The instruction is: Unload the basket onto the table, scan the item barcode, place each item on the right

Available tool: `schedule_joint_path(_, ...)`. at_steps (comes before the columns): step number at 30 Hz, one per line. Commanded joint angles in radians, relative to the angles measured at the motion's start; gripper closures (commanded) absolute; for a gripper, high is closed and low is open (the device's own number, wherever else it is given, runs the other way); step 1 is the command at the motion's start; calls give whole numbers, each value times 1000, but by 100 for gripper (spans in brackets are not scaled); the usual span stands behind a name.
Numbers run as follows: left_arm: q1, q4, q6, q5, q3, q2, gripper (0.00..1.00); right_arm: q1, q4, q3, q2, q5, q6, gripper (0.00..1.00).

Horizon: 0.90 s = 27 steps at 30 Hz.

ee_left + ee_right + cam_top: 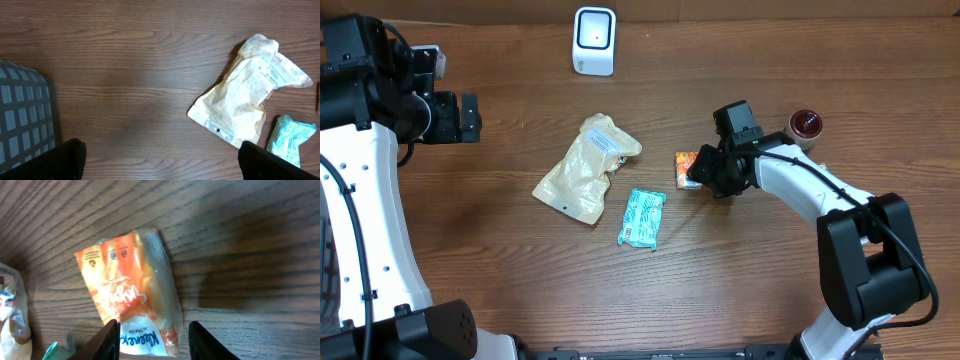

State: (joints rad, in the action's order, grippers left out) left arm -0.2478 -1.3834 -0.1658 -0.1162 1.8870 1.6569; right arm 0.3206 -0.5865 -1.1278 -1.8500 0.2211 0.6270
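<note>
Orange packet [132, 295] between the right jaws

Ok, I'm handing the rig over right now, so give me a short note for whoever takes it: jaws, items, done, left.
Left gripper: jaws wide open, empty, over bare table away from the items.
Right gripper: jaws astride one end of the orange packet, which lies flat; firm grip not confirmed.
Scanner: at the far edge, nothing in front of it.
Beige pouch and teal packet: mid-table.
Done: right arm at the packet.
Left: grip, lift, show barcode to scanner.
</note>
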Motion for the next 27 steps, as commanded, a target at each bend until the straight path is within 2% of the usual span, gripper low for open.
schedule_joint_path(1, 13, 0, -21, 0, -1, 5, 0, -4, 7, 12, -26, -2, 59, 60)
schedule_joint_path(10, 13, 0, -21, 0, -1, 5, 0, -1, 10, 17, -54, -2, 140, 69)
schedule_joint_path(12, 13, 0, -21, 0, -1, 5, 0, -1, 11, 17, -64, -3, 185, 73)
schedule_joint_path(16, 13, 0, -21, 0, -1, 5, 0, -1, 25, 17, -71, 2, 192, 96)
schedule_joint_path(19, 13, 0, -21, 1, -1, 5, 0, -10, 25, 14, -69, 53, 175, 96)
schedule_joint_path(22, 13, 0, -21, 1, -1, 5, 0, -34, 26, -4, -56, 177, 97, 96)
schedule_joint_path(27, 13, 0, -21, 1, -1, 5, 0, -99, 73, -79, 3, 584, -60, 96)
